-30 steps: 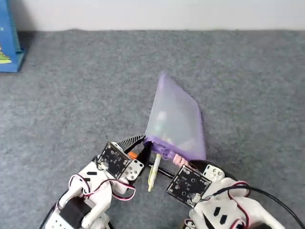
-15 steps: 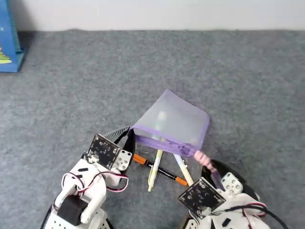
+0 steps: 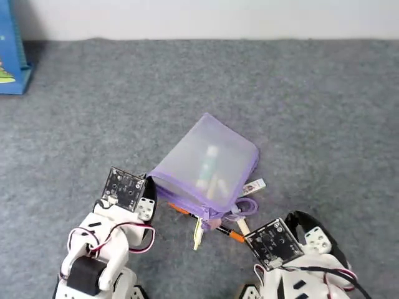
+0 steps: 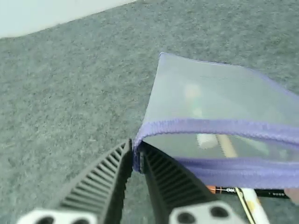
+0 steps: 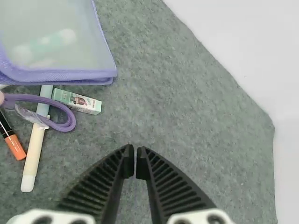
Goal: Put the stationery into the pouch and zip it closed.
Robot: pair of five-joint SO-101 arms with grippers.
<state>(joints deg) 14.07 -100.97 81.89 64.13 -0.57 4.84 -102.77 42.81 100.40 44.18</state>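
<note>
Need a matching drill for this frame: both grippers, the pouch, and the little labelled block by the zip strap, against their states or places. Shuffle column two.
Column 1
1. left gripper
2. right gripper
3. pouch
4. labelled block

Column 2
a. translucent lilac, stationery inside
b. shut, nothing held, over bare carpet
c. shut on a corner of the pouch
d. lying on the carpet, outside the pouch

Pairs: 1-c, 2-b, 3-a, 4-d
</note>
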